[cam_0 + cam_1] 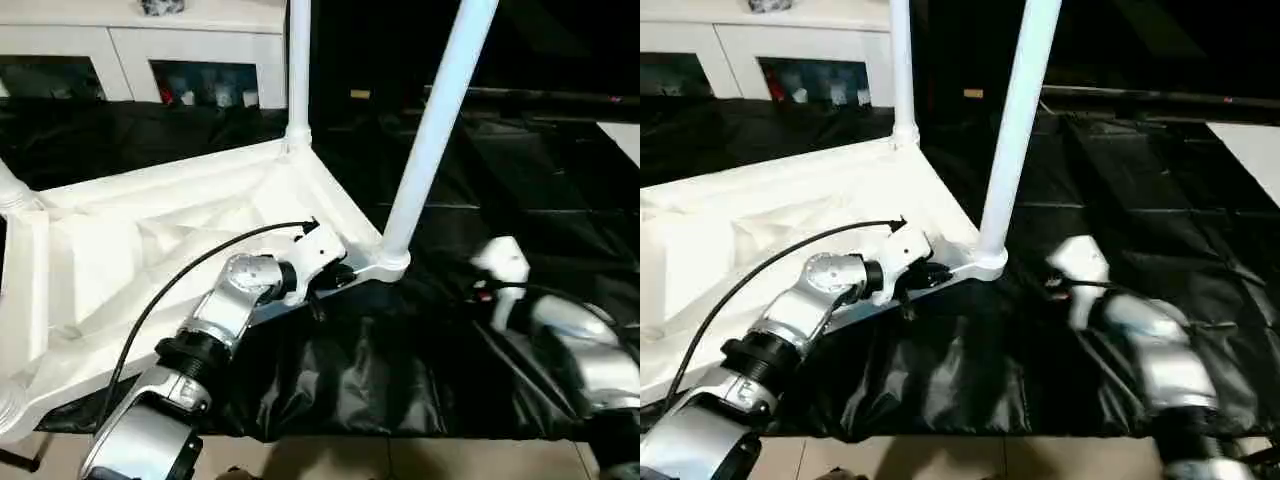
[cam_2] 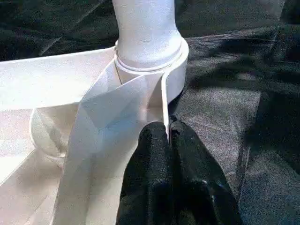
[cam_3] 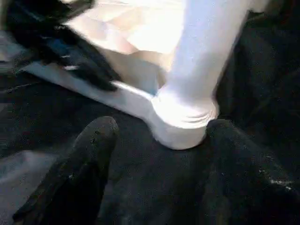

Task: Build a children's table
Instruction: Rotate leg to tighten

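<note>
The white table top [image 1: 120, 250] lies upside down on a black sheet, its ribbed underside facing up. A white leg [image 1: 432, 130] stands tilted in the near right corner socket [image 1: 385, 262], and another leg [image 1: 298, 70] stands in the far corner. A third leg's base [image 1: 10, 188] is at the left edge. My left gripper [image 2: 168, 133] is shut on the thin rim [image 2: 165, 101] just beside the near socket. My right gripper [image 3: 162, 125] is open, one finger [image 3: 93, 145] on each side of that socket [image 3: 180, 124], a little short of it and not touching.
A white cabinet with glass doors [image 1: 130, 50] runs along the back left. The black sheet [image 1: 400, 380] covers the floor under the table and ends near pale tiles [image 1: 330, 460] in front. A dark bar [image 1: 540, 98] crosses the back right.
</note>
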Robot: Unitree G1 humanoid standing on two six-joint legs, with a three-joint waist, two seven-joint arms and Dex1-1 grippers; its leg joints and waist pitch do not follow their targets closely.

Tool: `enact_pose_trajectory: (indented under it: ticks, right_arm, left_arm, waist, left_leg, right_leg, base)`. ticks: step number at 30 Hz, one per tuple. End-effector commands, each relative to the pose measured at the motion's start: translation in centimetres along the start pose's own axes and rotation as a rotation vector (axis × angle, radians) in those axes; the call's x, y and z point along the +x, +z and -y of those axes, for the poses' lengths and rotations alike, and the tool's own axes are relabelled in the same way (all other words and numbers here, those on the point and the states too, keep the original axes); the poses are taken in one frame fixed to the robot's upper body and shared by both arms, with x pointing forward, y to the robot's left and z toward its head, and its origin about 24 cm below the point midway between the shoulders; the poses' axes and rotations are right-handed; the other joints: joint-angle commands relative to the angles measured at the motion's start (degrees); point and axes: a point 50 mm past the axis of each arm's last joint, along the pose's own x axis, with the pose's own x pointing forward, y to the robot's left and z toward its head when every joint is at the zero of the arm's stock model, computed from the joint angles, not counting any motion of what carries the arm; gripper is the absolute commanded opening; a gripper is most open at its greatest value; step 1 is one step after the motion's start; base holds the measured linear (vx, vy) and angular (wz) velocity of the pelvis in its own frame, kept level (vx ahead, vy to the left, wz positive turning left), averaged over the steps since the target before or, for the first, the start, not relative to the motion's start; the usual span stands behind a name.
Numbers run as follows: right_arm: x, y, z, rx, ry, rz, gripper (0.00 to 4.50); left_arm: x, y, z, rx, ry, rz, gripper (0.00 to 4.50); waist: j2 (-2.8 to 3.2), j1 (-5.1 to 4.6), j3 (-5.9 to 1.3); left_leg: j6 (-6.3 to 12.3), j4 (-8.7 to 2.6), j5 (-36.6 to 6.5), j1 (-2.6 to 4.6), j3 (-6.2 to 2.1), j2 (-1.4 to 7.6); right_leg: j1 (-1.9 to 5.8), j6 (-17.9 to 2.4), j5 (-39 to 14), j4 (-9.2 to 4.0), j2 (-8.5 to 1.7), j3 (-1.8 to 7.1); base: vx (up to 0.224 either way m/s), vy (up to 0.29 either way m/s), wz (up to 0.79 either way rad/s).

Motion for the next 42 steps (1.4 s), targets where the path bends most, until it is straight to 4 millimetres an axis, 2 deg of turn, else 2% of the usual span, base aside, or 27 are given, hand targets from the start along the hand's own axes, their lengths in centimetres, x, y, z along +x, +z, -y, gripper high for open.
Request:
enact_pose_trajectory:
  ticks: [1, 2, 5, 6, 8, 10, 12, 13, 14, 15, 16, 17, 18, 19, 20, 21, 22, 23, 26, 27, 28, 30, 31, 33, 36, 39, 42]
  right_arm:
    - [0.2, 0.8, -0.6, 0.006, 0.054, 0.027, 3.37]
    - [0.2, 0.8, -0.6, 0.006, 0.054, 0.027, 3.44]
    - [0.9, 1.0, -1.3, 0.015, 0.094, 0.039, 3.44]
    - [1.1, 1.0, -1.5, 0.015, 0.101, 0.040, 3.46]
    - [1.6, 1.1, -1.8, 0.014, 0.103, 0.046, 3.46]
    - [2.9, 1.3, -1.9, 0.026, 0.083, 0.066, 3.46]
    - [3.8, 1.5, -2.1, 0.035, 0.079, 0.079, 3.46]
    - [3.8, 1.5, -2.1, 0.035, 0.079, 0.080, 3.46]
    - [4.4, 1.7, -2.2, 0.039, 0.086, 0.090, 3.46]
    - [5.0, 1.9, -2.4, 0.048, 0.091, 0.102, 3.46]
    - [5.6, 2.1, -2.6, 0.059, 0.100, 0.113, 3.46]
    - [6.6, 2.3, -2.8, 0.074, 0.106, 0.131, 3.46]
    - [7.1, 2.3, -2.8, 0.087, 0.100, 0.136, 3.46]
    - [7.6, 2.4, -2.9, 0.096, 0.094, 0.142, 3.46]
    - [8.5, 2.5, -3.0, 0.114, 0.070, 0.139, 3.46]
    - [9.1, 2.5, -3.0, 0.124, 0.054, 0.135, 3.46]
    - [9.9, 2.6, -3.1, 0.133, 0.028, 0.137, 3.46]
    - [10.8, 2.8, -3.3, 0.137, 0.007, 0.147, 3.46]
    - [11.5, 2.8, -3.4, 0.155, -0.013, 0.139, 3.46]
    - [13.4, 2.9, -3.6, 0.179, -0.099, 0.116, 3.46]
    - [13.7, 3.0, -3.6, 0.183, -0.123, 0.111, 3.46]
    - [15.0, 3.4, -3.2, 0.224, -0.253, 0.114, 3.46]
    - [15.5, 3.5, -3.1, 0.251, -0.292, 0.117, 3.46]
    - [15.6, 3.5, -3.1, 0.264, -0.304, 0.120, 3.46]
    - [16.0, 3.8, -1.4, 0.342, -0.588, 0.113, 3.46]
    - [15.6, 3.7, -0.1, 0.370, -0.725, 0.092, 3.46]
    - [15.0, 3.5, 0.9, 0.390, -0.828, 0.076, 3.46]
  left_arm:
    - [-0.3, 0.8, 0.0, -0.007, -0.009, 0.064, 0.00]
    - [-0.3, 0.8, 0.0, -0.007, -0.009, 0.064, 0.27]
    - [-0.7, 1.9, -0.3, -0.059, 0.008, 0.143, 0.27]
    - [-0.9, 2.1, -0.4, -0.074, 0.019, 0.157, 0.46]
    - [-1.6, 2.4, -0.6, -0.076, 0.040, 0.165, 0.64]
    - [-4.1, 2.3, -0.6, -0.113, 0.045, 0.166, 0.78]
    - [-5.9, 2.0, -0.2, -0.152, 0.025, 0.152, 1.03]
    - [-6.0, 2.0, -0.2, -0.153, 0.025, 0.151, 1.07]
    - [-7.4, 1.5, 0.5, -0.164, -0.009, 0.124, 1.23]
    - [-9.0, 1.0, 1.4, -0.175, -0.049, 0.093, 1.37]
    - [-10.3, 0.7, 2.2, -0.189, -0.082, 0.067, 1.47]
    - [-12.2, 0.3, 3.5, -0.214, -0.125, 0.024, 1.47]
    - [-12.9, 0.1, 4.0, -0.230, -0.140, 0.007, 1.52]
    - [-13.7, -0.1, 4.6, -0.251, -0.149, -0.010, 1.58]
    - [-14.5, -0.4, 5.2, -0.276, -0.151, -0.037, 1.58]
    - [-15.0, -0.5, 5.6, -0.291, -0.151, -0.055, 1.68]
    - [-15.5, -0.8, 6.0, -0.306, -0.141, -0.079, 1.83]
    - [-16.0, -1.2, 6.4, -0.317, -0.121, -0.111, 1.94]
    - [-16.3, -1.4, 6.5, -0.322, -0.104, -0.137, 2.15]
    - [-16.7, -2.5, 6.2, -0.318, 0.011, -0.218, 2.15]
    - [-16.8, -2.7, 6.0, -0.315, 0.037, -0.230, 2.37]
    - [-17.1, -3.7, 4.9, -0.297, 0.171, -0.298, 2.46]
    - [-17.3, -3.8, 4.7, -0.296, 0.205, -0.318, 2.54]
    - [-17.4, -3.8, 4.6, -0.298, 0.214, -0.326, 2.79]
    - [-17.4, -3.9, 4.5, -0.275, 0.237, -0.348, 2.92]
    - [-17.1, -4.2, 4.5, -0.271, 0.254, -0.356, 3.26]
    - [-16.9, -4.5, 4.7, -0.275, 0.251, -0.364, 3.36]
  waist:
    - [-0.78, 0.34, -3.90]
    - [-0.78, 0.34, -3.90]
    - [-0.71, 0.34, -3.95]
    - [-0.54, 0.48, -4.03]
    - [-0.76, 0.52, -3.96]
    - [-0.52, 0.51, -4.14]
    - [-0.55, 0.10, -3.98]
    - [-0.24, -0.12, -3.88]
    - [-0.29, 0.03, -3.75]
    - [-0.88, -0.03, -3.80]
    - [-0.40, -0.10, -3.66]
    - [-0.07, -0.14, -3.47]
    - [-0.22, -0.11, -3.72]
    - [-0.57, -0.14, -3.12]
    - [-0.35, 0.04, -3.22]
    - [-0.26, 0.06, -2.98]
    - [-0.73, 0.43, -2.78]
    - [-0.45, 0.46, -2.65]
    - [-0.25, 0.63, -2.63]
    - [-0.43, 0.74, -2.42]
    - [-0.49, 0.59, -2.52]
    - [-0.26, 0.68, -2.71]
    - [-0.18, 0.64, -2.79]
    - [-0.17, 0.64, -2.92]
    - [0.11, 0.81, -3.25]
    - [0.19, 0.97, -3.39]
    - [0.08, 1.41, -3.54]
  left_leg:
    - [6.04, -3.73, -11.5, -0.07, -0.55, 2.25]
    - [6.04, -3.73, -11.5, -0.07, -0.55, 2.25]
    - [5.33, -3.66, -10.8, 0.08, -0.47, 2.38]
    - [5.17, -3.62, -10.6, 0.25, -0.42, 2.48]
    - [5.25, -3.70, -10.2, 0.13, -0.44, 2.53]
    - [4.66, -3.85, -9.1, 0.12, -0.66, 2.84]
    - [4.56, -3.96, -8.8, -0.20, -0.63, 2.67]
    - [4.35, -3.79, -9.1, 0.23, -0.34, 2.46]
    - [3.95, -4.02, -9.5, 0.27, -0.46, 2.62]
    - [3.53, -4.13, -9.7, 0.19, -0.46, 2.77]
    - [2.87, -4.36, -10.5, 0.10, -0.63, 2.79]
    - [2.70, -4.39, -10.7, 0.26, -0.46, 2.70]
    - [2.03, -4.17, -10.8, 0.76, -0.35, 2.94]
    - [1.22, -4.61, -12.3, 0.74, -0.11, 2.67]
    - [0.63, -4.49, -12.7, 1.11, -0.12, 2.83]
    - [-0.04, -4.74, -13.5, 1.01, -0.05, 2.68]
    - [-0.67, -4.83, -14.7, 1.32, -0.05, 2.71]
    - [-1.22, -4.94, -15.5, 1.43, 0.00, 2.63]
    - [-2.19, -5.02, -16.7, 1.60, -0.10, 2.67]
    - [-3.11, -5.19, -17.8, 1.59, -0.14, 2.67]
    - [-3.69, -5.32, -18.3, 1.08, -0.40, 2.47]
    - [-4.38, -5.19, -18.1, 1.51, -0.30, 2.47]
    - [-4.77, -5.22, -18.6, 1.49, -0.38, 2.29]
    - [-4.90, -5.19, -19.1, 1.56, -0.42, 2.33]
    - [-5.66, -5.08, -17.3, 1.66, -0.29, 2.27]
    - [-5.77, -4.82, -17.0, 1.66, -0.08, 2.04]
    - [-5.65, -4.65, -15.6, 1.71, 0.11, 1.94]
  right_leg:
    - [3.44, -12.7, -11.2, -4.65, -2.88, 2.85]
    - [3.44, -12.7, -11.2, -4.65, -2.88, 2.85]
    - [3.23, -13.5, -10.5, -4.49, -2.94, 2.86]
    - [3.06, -14.1, -9.7, -4.38, -2.89, 2.87]
    - [3.10, -14.5, -8.3, -4.23, -2.78, 2.85]
    - [3.38, -15.2, -6.5, -3.39, -3.10, 2.86]
    - [3.35, -15.0, -6.9, -3.37, -2.90, 2.78]
    - [2.95, -15.3, -7.5, -3.69, -2.58, 2.97]
    - [2.96, -15.3, -8.3, -3.53, -2.74, 2.99]
    - [3.09, -15.2, -8.9, -3.33, -2.76, 2.94]
    - [3.03, -14.8, -10.9, -3.21, -2.85, 3.00]
    - [2.72, -14.4, -11.6, -3.63, -2.55, 3.08]
    - [2.42, -14.9, -10.8, -3.32, -2.61, 3.15]
    - [2.23, -14.0, -13.2, -3.89, -1.99, 3.15]
    - [2.03, -14.2, -13.0, -3.67, -2.21, 3.31]
    - [1.96, -14.2, -14.1, -3.86, -2.03, 3.31]
    - [1.72, -13.5, -16.2, -4.02, -2.04, 3.33]
    - [1.56, -12.8, -17.4, -4.28, -2.11, 3.50]
    - [1.43, -11.4, -18.5, -4.33, -1.98, 3.56]
    - [1.21, -10.7, -19.4, -4.35, -1.95, 3.71]
    - [1.79, -9.6, -21.1, -4.33, -2.11, 3.65]
    - [1.30, -9.1, -20.0, -4.31, -2.05, 3.81]
    - [1.44, -8.9, -20.0, -4.22, -2.01, 3.78]
    - [1.40, -8.6, -18.8, -4.09, -1.93, 3.76]
    - [1.36, -9.2, -14.4, -3.53, -1.78, 3.72]
    - [1.42, -8.9, -12.5, -3.30, -1.64, 3.71]
    - [1.40, -8.8, -10.0, -3.00, -1.44, 3.68]
  base:
    - [0.000, 0.000, 0.00]
    - [0.000, 0.000, 0.00]
    - [0.000, 0.000, 0.00]
    - [0.000, 0.000, 0.00]
    - [0.000, 0.000, 0.00]
    - [0.000, 0.000, 0.00]
    - [0.000, 0.000, 0.00]
    - [0.000, 0.000, 0.00]
    - [0.000, 0.000, 0.00]
    - [0.000, 0.000, 0.00]
    - [0.000, 0.000, 0.00]
    - [0.000, 0.000, 0.00]
    - [0.000, 0.000, 0.00]
    - [0.000, 0.000, 0.00]
    - [0.000, 0.000, 0.00]
    - [0.000, 0.000, 0.00]
    - [0.000, 0.000, 0.00]
    - [0.000, 0.000, 0.00]
    - [0.000, 0.000, 0.00]
    - [0.000, 0.000, 0.00]
    - [0.000, 0.000, 0.00]
    - [0.000, 0.000, 0.00]
    - [0.000, 0.000, 0.00]
    - [0.000, 0.000, 0.00]
    - [0.000, 0.000, 0.00]
    - [0.000, 0.000, 0.00]
    - [0.000, 0.000, 0.00]
